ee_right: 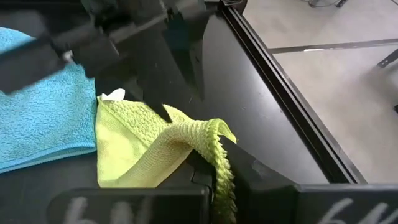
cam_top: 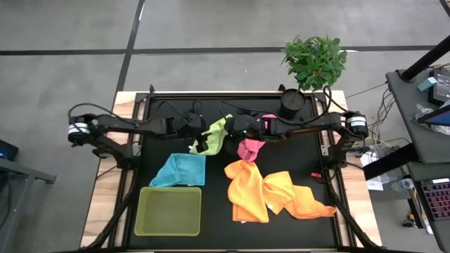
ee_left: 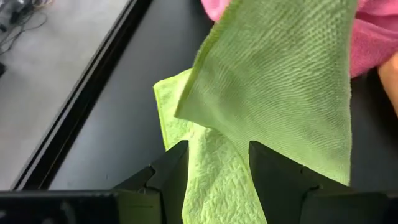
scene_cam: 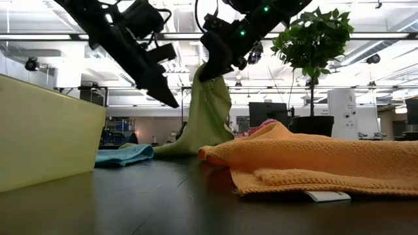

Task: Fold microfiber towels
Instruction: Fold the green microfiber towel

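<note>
Lime-green microfiber towel lifted by one corner at the far middle of the black table, half hanging, half trailing on the surface.

Pinched tight in the closed right gripper; left gripper just beside it, fingers spread around the hanging cloth with nothing held. Risk from here: loose corner slipping past the open fingers, or bunching into a crooked fold. Pink, light-blue and orange cloths lying nearby, unfolded. Translucent lime-green rectangular tray at near left, apparently with nothing inside.
</note>
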